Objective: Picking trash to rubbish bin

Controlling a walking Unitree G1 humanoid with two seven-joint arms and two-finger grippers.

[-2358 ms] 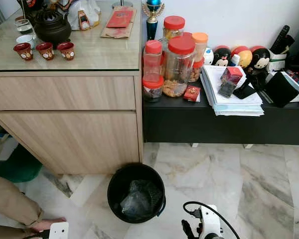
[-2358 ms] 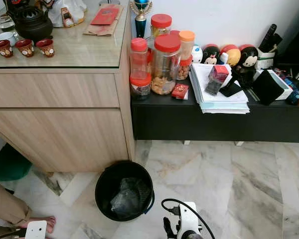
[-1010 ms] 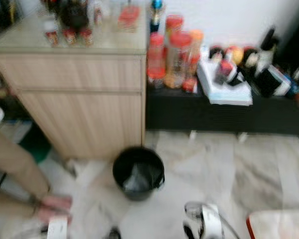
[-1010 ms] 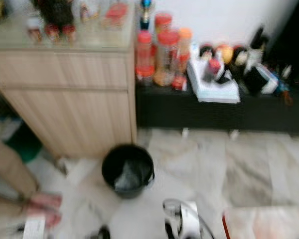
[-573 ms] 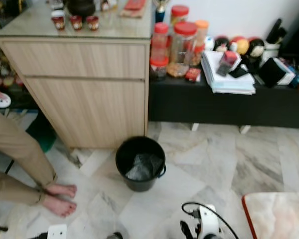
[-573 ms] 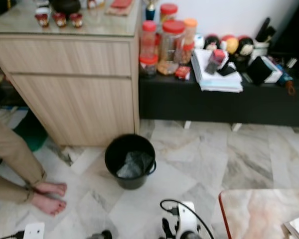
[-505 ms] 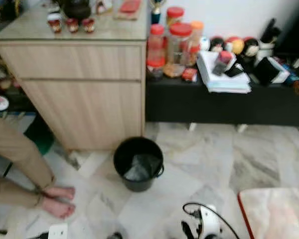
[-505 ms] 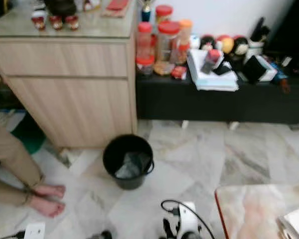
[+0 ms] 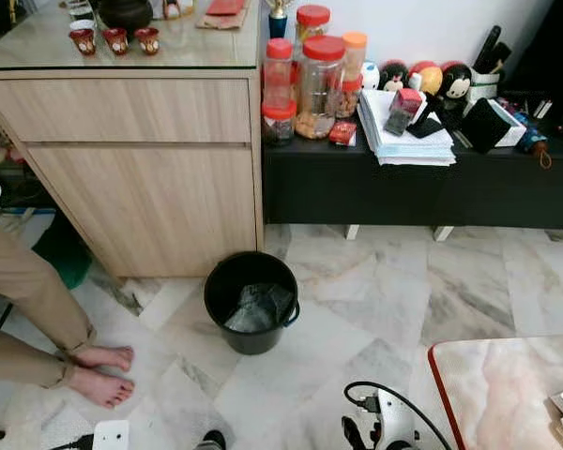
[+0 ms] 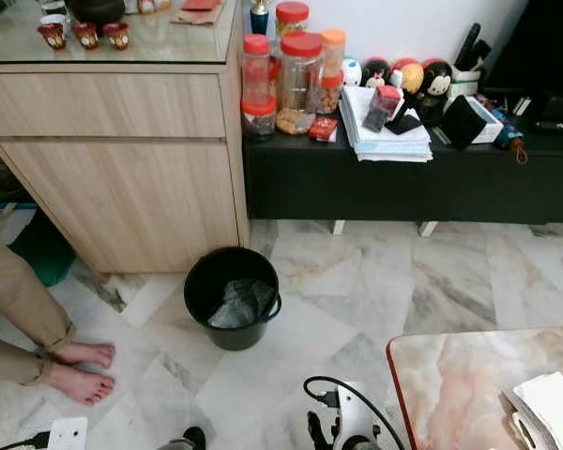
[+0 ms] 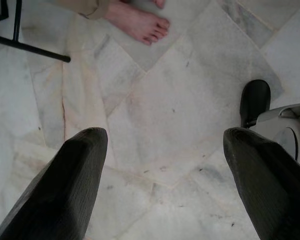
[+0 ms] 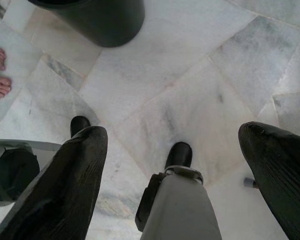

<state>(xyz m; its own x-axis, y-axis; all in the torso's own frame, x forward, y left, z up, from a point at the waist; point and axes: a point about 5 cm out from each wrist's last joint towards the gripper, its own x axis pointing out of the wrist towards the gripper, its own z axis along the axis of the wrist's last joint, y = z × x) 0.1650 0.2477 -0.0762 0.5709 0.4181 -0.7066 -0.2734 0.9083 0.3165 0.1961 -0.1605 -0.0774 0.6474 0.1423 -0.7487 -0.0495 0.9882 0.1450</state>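
The black rubbish bin [image 9: 252,302] stands on the marble floor [image 9: 385,291], just in front of the lower right corner of the wooden cabinet [image 9: 136,169] and lined with a crumpled dark bag [image 9: 255,307]. You have open floor to the right of the bin, running up to the low black shelf [image 9: 422,192] that carries jars [image 9: 321,80], a stack of papers [image 9: 403,141] and figurines. On the robot's left, a person's bare feet [image 9: 98,373] and trouser legs rest on the floor, near the bin. On the robot's right, the red-edged corner of a marble-topped desk [image 10: 488,384] cuts into the floor space; white paper [image 10: 555,405] lies on it at the far right.

The left gripper [image 11: 160,190] points down at bare floor, fingers [image 11: 70,185] spread wide with nothing between them; one bare foot [image 11: 140,22] lies beyond them. The right gripper [image 12: 175,190] also points at the floor, fingers [image 12: 65,190] spread wide and holding nothing. The bin's wall [image 12: 97,17] appears beyond the right fingers, apart from them, with the robot's black feet [image 12: 179,154] between.
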